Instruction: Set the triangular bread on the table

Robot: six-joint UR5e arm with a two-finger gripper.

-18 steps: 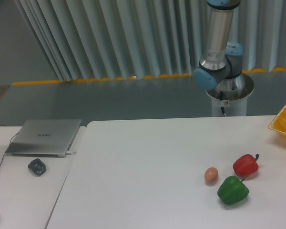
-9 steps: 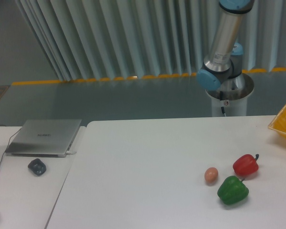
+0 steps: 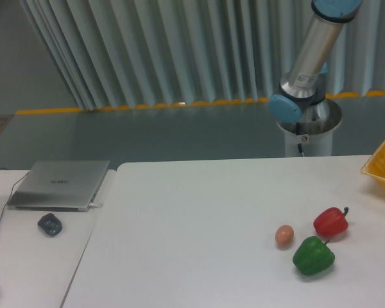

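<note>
The bread is not in view, so I cannot report where it lies, which way its point faces, or how its long axis runs. My claw is also out of frame; only my arm (image 3: 311,61) shows, leaning up and right behind the table (image 3: 199,218), so open or closed cannot be told. A yellow tray (image 3: 384,163) sits at the table's right edge. Judging by its kind, the bread should be light, crusty and crumbly; I would grip it gently across the thick end, not the tip
</note>
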